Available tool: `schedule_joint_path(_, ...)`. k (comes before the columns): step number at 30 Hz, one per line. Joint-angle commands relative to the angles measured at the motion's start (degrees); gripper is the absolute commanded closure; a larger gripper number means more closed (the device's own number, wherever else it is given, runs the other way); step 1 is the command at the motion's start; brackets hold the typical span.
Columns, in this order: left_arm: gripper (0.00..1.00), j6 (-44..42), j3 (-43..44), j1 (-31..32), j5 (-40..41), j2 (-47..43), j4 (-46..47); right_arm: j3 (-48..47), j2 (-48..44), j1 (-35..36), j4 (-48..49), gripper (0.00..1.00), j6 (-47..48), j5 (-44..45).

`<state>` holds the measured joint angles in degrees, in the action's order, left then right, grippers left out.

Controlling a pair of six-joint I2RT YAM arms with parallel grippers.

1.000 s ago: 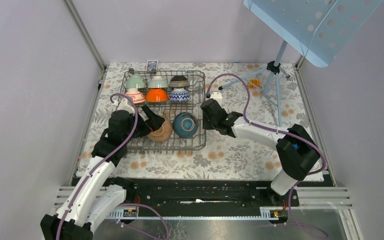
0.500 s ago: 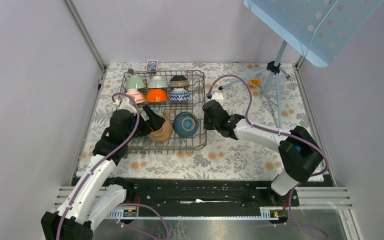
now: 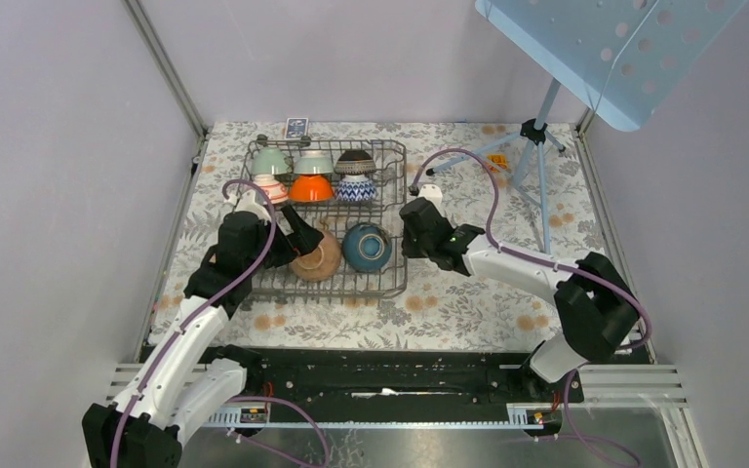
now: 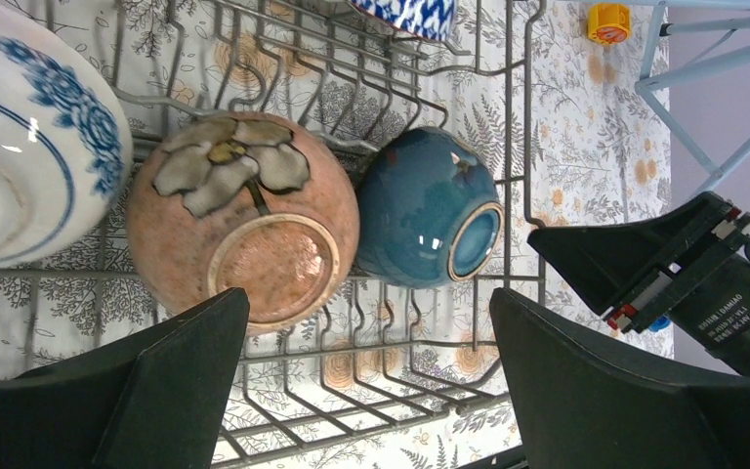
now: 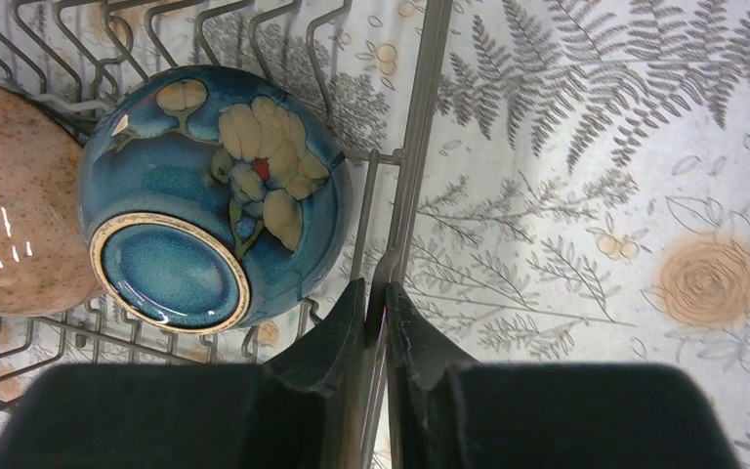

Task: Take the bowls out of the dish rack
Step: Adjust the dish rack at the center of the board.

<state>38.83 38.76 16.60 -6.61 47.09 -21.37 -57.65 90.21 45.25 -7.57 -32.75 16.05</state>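
The grey wire dish rack (image 3: 402,195) sits at the back left of the floral cloth. It holds two rows of small upturned bowls at the back, among them an orange one (image 3: 310,187). At the front lie a speckled brown bowl (image 3: 317,258) and a blue flowered bowl (image 3: 366,246), both on their sides. My left gripper (image 3: 297,229) hangs open over the rack beside the brown bowl (image 4: 244,215), touching nothing. My right gripper (image 5: 376,288) is shut on the rack's right rim wire (image 5: 420,117), just beside the blue bowl (image 5: 215,210).
A tripod (image 3: 536,146) carrying a pale blue perforated panel stands at the back right. A small yellow object (image 3: 495,161) lies near its feet. A small dark card (image 3: 295,127) lies behind the rack. Grey walls close in the left, back and right sides.
My right gripper closed on the rack's right rim wire. The rack, with its bowls, then slid a little to the right. The left gripper stayed open.
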Motion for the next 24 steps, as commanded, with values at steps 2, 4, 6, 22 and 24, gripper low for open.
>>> schedule_joint_path(2, 0.01, -1.94, 2.33, 0.06, 1.26, -0.22, 0.82, 2.81, -6.47, -0.96, -11.59, 1.0, 3.57, 5.4)
schedule_joint_path(4, 0.01, -2.28, 2.69, 0.01, 1.17, -0.01, 0.48, 4.39, -7.93, -1.01, -10.9, 1.0, 4.44, 5.27)
schedule_joint_path(6, 0.01, -2.58, 2.72, 0.05, 1.08, 0.15, 0.35, 5.31, -8.75, -1.03, -10.57, 1.0, 5.1, 4.85)
schedule_joint_path(22, 0.01, -5.09, 5.79, 0.01, -4.69, 1.11, 0.03, 0.9, -13.06, -1.13, -15.02, 0.25, 9.13, -2.89)
schedule_joint_path(24, 0.01, -5.22, 6.59, 0.07, -5.32, 1.11, 0.05, -0.73, -14.22, -1.13, -16.7, 0.21, 9.72, -3.43)
